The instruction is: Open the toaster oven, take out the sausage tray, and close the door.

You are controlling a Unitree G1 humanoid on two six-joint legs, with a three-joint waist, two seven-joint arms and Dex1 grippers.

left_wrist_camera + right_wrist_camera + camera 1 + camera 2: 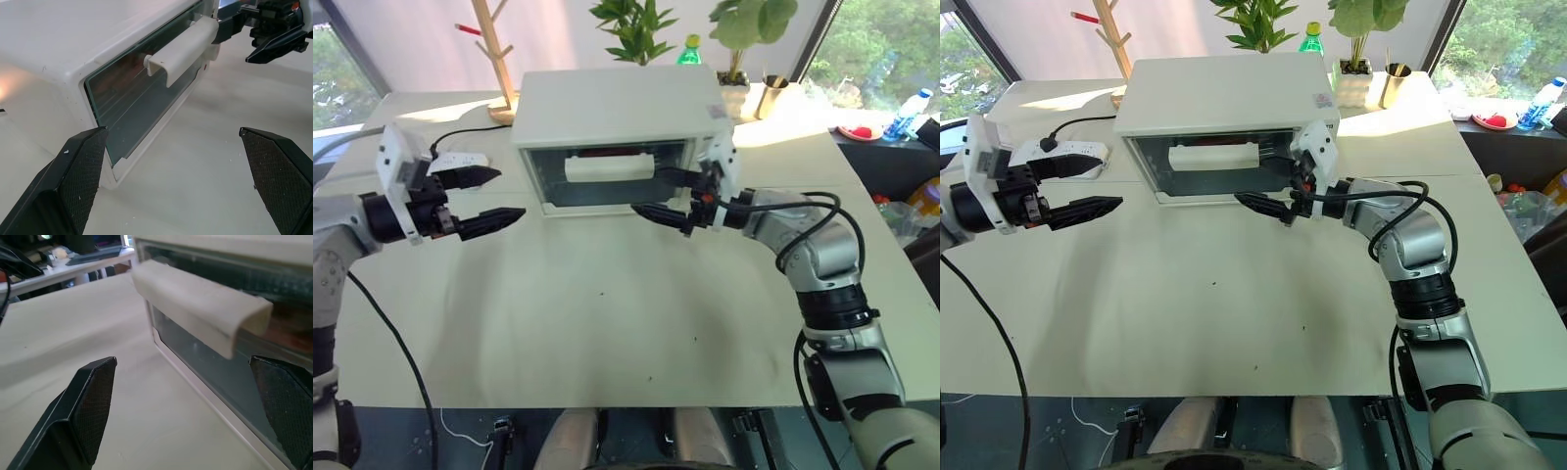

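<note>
Glossy glass door (142, 103) with matt white plastic-looking handle (183, 49); matt table (607, 323).

Bright daylight enters from the windows (876, 44) behind the table (607, 333), washing out its far edge and back corners with glare. Soft shadows fall toward the near edge. The oven's glass door (142, 105) reflects faintly. In the wrist views, the nearest fingertips (83, 416) look slightly soft.

Toaster oven (607, 103), upper centre: white casing; door (607, 176) of greenish tinted glass in a white frame, with a white bar handle (610, 166). Worktop (607, 313): pale cream, sparsely flecked with dark specks. Left hand (484, 199) and right hand (666, 196): black fingers with a fine cross-hatched texture, on white wrist housings. Bottle (689, 51), top centre: green with yellow cap.
</note>
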